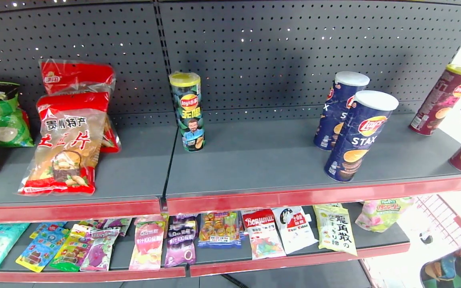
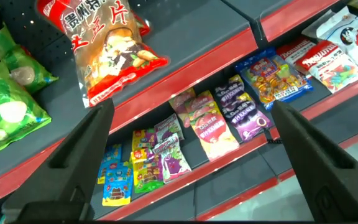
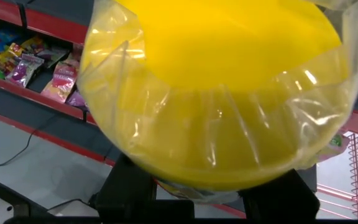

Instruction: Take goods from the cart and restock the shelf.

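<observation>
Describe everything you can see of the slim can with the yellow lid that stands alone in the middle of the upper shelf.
The can is a slim, cardboard-looking tube closed with a yellow plastic-looking lid. Its teal wrap shows a cartoon bearded man and chips. It stands upright on the grey upper shelf, beside the seam between two panels, a little in front of the pegboard back wall. Only the shelf touches it.
</observation>
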Available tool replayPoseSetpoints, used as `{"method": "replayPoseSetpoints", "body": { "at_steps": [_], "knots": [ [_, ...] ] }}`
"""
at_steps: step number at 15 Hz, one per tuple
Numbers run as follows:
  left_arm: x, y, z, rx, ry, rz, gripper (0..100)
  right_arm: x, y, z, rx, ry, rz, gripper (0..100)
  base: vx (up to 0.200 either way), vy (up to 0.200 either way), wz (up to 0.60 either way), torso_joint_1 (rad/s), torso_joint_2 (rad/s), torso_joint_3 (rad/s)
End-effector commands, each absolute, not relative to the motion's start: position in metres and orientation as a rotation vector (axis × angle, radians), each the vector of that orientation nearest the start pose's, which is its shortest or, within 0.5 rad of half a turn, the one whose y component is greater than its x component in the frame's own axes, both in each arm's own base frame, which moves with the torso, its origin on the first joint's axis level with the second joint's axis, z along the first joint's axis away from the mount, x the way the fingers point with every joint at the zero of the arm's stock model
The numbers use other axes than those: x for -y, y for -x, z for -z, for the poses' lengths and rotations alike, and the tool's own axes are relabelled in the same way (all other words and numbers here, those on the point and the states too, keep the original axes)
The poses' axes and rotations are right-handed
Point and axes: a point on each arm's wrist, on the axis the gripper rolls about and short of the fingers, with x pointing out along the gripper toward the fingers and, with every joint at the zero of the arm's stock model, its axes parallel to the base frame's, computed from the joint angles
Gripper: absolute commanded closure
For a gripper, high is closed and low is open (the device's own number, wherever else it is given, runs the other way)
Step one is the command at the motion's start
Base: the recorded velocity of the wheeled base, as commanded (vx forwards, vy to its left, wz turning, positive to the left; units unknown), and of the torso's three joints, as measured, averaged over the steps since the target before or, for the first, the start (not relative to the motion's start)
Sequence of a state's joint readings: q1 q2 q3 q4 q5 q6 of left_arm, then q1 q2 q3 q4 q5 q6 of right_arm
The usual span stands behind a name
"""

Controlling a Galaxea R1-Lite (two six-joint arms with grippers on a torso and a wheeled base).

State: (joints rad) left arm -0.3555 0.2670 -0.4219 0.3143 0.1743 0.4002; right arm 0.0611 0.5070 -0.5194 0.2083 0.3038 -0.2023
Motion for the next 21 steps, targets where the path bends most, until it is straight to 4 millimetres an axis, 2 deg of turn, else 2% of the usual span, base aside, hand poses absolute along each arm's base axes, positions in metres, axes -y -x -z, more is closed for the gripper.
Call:
{"method": "replayPoseSetpoints", "body": {
  "at_steps": [1,2,4,5,6,8,21],
  "knots": [
    [-0.013,0.025,-0.163,-0.117,-0.441,0.211,0,-0.009,-0.02,-0.208,-0.182,0.178,-0.414,100,0.0,0.0,0.0,0.0,0.0,0.0],
    [-0.013,0.025,-0.162,-0.117,-0.441,0.211,0,-0.01,-0.025,-0.213,-0.182,0.189,-0.445,100,0.0,0.0,0.0,0.0,0.0,0.0],
    [-0.013,0.024,-0.159,-0.128,-0.443,0.213,0,-0.022,-0.06,-0.233,-0.162,0.226,-0.581,100,0.0,0.0,0.0,0.0,0.0,0.0],
    [-0.013,0.024,-0.159,-0.128,-0.443,0.213,0,-0.025,-0.066,-0.236,-0.15,0.229,-0.605,100,0.0,0.0,0.0,0.0,0.0,0.0],
    [-0.013,0.024,-0.159,-0.128,-0.443,0.213,0,-0.036,-0.082,-0.244,-0.132,0.237,-0.672,100,0.0,0.0,0.0,0.0,0.0,0.0],
    [-0.013,0.024,-0.159,-0.125,-0.443,0.213,0,-0.048,-0.095,-0.25,-0.138,0.246,-0.718,100,0.0,0.0,0.0,0.0,0.0,0.0],
    [-0.013,0.025,-0.159,-0.122,-0.442,0.211,0,-0.048,-0.09,-0.246,-0.14,0.25,-0.733,100,0.0,0.0,0.0,0.0,0.0,0.0]
  ]
}}
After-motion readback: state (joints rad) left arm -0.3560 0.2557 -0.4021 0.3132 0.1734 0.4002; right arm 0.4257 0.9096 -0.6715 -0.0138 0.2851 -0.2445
